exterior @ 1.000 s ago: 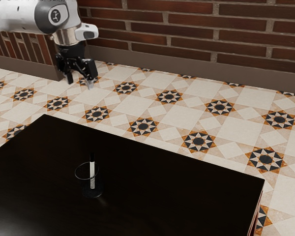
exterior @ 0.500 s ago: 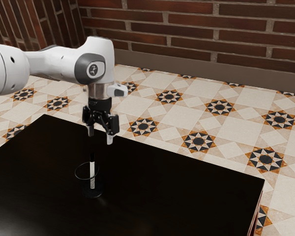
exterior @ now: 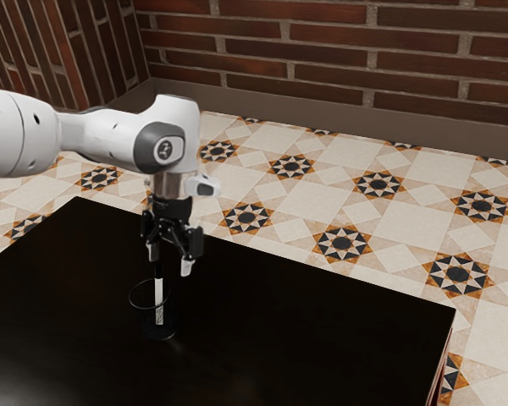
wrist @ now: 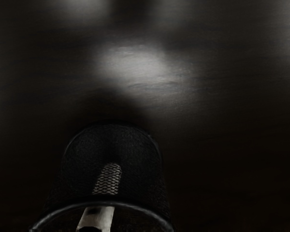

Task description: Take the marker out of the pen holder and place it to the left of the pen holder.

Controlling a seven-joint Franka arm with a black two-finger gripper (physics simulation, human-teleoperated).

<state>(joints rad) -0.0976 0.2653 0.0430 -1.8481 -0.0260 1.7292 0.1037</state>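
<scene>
Exterior view: the white-barrelled marker [exterior: 159,302] stood nearly upright in the pen holder [exterior: 162,332], under the wide-spread, empty gripper [exterior: 170,261].
The coming grasp probably hinged on descending along the marker's long axis; round, dark wire mesh ringed it above the smooth, faintly glossy black table [exterior: 296,330].

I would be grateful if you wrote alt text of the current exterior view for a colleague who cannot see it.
A robot arm holds its open claw near the top of a marker standing in a pen holder on a black table. Behind are a patterned tile floor and a brick wall.
</scene>
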